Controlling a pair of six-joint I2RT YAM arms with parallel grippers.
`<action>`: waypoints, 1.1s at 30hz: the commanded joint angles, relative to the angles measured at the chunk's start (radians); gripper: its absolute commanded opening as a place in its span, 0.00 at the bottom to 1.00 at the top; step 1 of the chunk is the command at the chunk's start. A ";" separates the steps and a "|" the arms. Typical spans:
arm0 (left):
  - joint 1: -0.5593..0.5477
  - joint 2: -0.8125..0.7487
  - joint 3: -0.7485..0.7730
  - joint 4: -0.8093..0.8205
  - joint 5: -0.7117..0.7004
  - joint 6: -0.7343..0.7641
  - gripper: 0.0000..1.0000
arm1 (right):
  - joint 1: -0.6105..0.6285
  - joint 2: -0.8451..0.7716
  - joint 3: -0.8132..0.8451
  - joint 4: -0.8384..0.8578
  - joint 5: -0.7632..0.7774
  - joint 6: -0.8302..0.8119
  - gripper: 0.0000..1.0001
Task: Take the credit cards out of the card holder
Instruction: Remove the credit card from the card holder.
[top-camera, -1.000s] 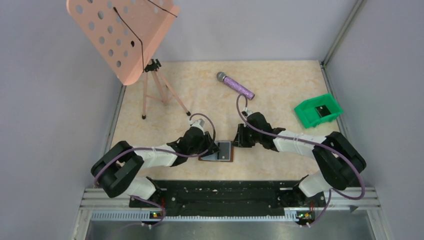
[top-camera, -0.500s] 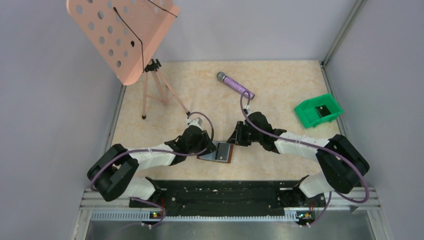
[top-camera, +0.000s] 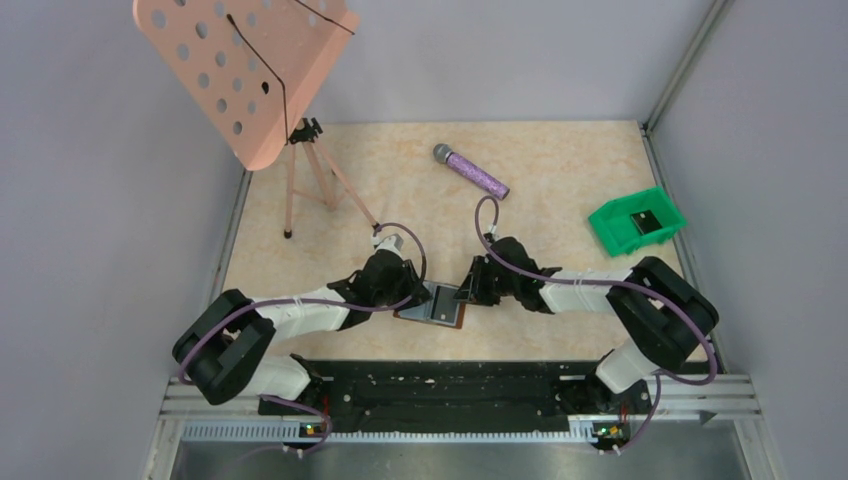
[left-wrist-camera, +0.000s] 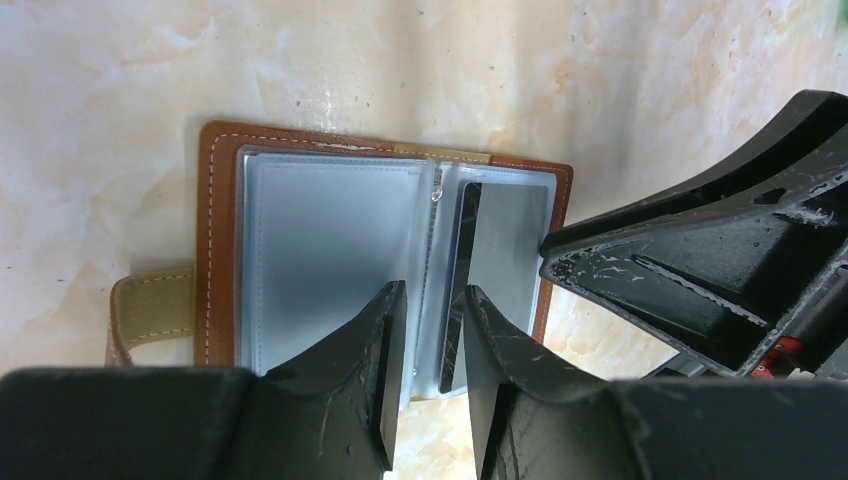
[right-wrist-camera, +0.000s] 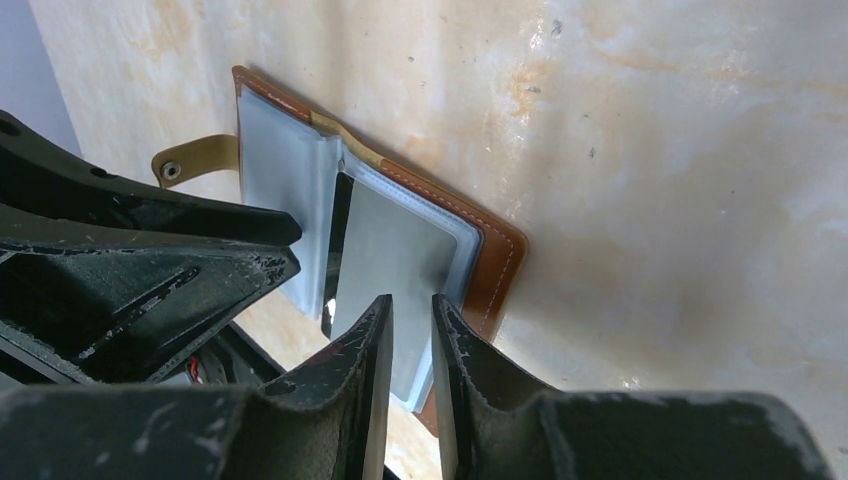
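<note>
Here: left claw (left-wrist-camera: 432, 292), right claw (right-wrist-camera: 410, 300) narrowly parted, tips over card holder (left-wrist-camera: 320, 230).

Two black-and-white robot arms, each trailing a purple cable.

The left arm (top-camera: 300, 315) and the right arm (top-camera: 590, 290) are each built from smooth white tube sections set between bulky, rounded black joint housings. A thin purple cable (top-camera: 400, 235) runs along each arm. Both bases are bolted to a black mounting plate (top-camera: 440, 385) above a ribbed silver rail (top-camera: 440, 430), where small green and orange lights (top-camera: 315, 430) glow. The left fingers (left-wrist-camera: 360, 370) and the right fingers (right-wrist-camera: 350, 400) are matte black plastic wedges that taper to blunt tips, with flat inner faces scuffed by pale scratches.
</note>
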 joint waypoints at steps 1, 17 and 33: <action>0.006 -0.016 0.003 0.018 0.001 0.022 0.34 | 0.014 0.024 -0.008 0.061 0.013 0.013 0.21; 0.006 -0.011 0.022 0.011 0.047 0.066 0.34 | 0.034 0.040 0.009 0.039 0.043 0.034 0.23; 0.006 0.023 0.030 0.049 0.128 0.077 0.34 | 0.034 0.055 -0.002 0.071 0.034 0.030 0.20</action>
